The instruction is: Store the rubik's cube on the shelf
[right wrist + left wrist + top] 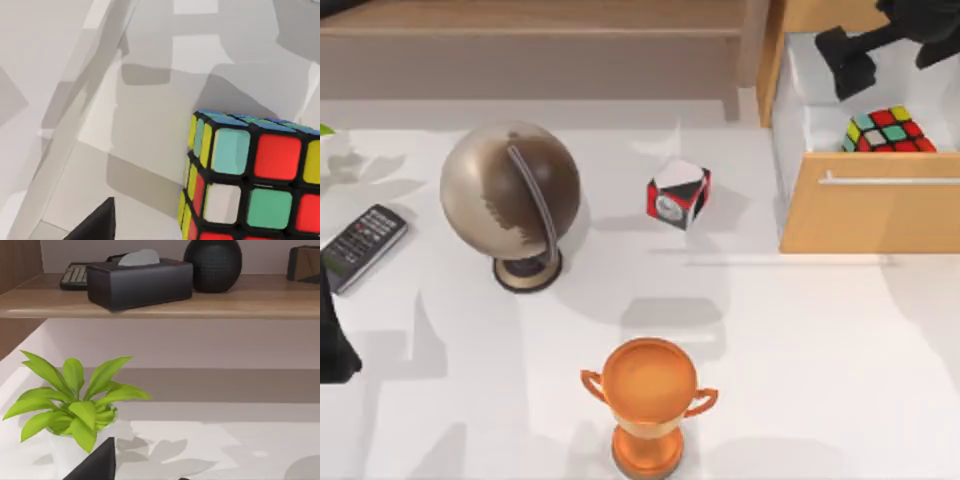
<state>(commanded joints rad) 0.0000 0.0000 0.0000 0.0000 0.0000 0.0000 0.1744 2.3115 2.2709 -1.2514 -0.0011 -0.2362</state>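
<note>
The rubik's cube (888,131) lies inside the open drawer at the table's back right, against the drawer's front panel. It looms close in the right wrist view as the rubik's cube (250,185), resting on the pale drawer floor. My right gripper (848,62) hangs open above the drawer, a little behind and to the left of the cube, with nothing between its fingers (95,225). The light-brown shelf (520,18) runs along the back edge of the table, left of the drawer. My left arm (335,350) is parked at the left edge, gripper open.
An orange-tan drawer cabinet (870,215) holds the cube. On the table stand a globe (512,195), a remote (362,245), a red-black-white cube (678,194), an orange trophy (648,400) and a green plant (75,400). The shelf board (225,302) carries a tissue box (140,282), a keyboard and a black vase (212,262).
</note>
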